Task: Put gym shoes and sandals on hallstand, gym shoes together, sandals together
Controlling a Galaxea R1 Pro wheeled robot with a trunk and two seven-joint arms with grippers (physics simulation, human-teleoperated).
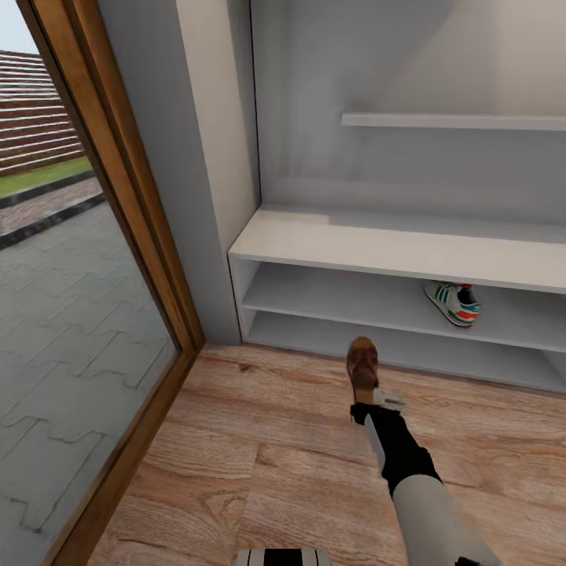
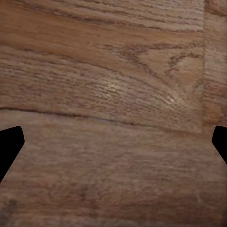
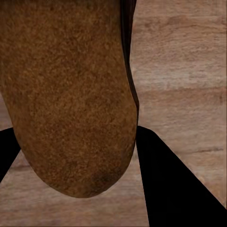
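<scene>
**Sandal held just short of the rack**

Far left, a wood-framed glass door (image 1: 118, 236) looks out on grey paving. Beside it a grey wall runs to the white hallstand (image 1: 377, 244), a long low bench with two open shelf levels and a flat top; a thin floating shelf (image 1: 456, 120) hangs on the wall above it.

On the corridor floor (image 1: 236, 472), in front of the bench's lower shelf, the right gripper (image 1: 369, 397) holds one sandal (image 1: 362, 365). Its dark fingers are clamped against the sandal's two sides, as the right wrist camera shows, with the tan-brown footbed (image 3: 71, 94) close to the lens and plank floor behind. The sandal points toward the rack and is not on a shelf; whether it touches the floor I cannot tell.

Further right, one gym shoe (image 1: 453, 304) sits on the upper shelf level, white with teal stripes and a red-orange heel.

The left gripper (image 2: 113, 146) hangs over bare planks, its two dark fingertips spread wide, holding nothing.
</scene>
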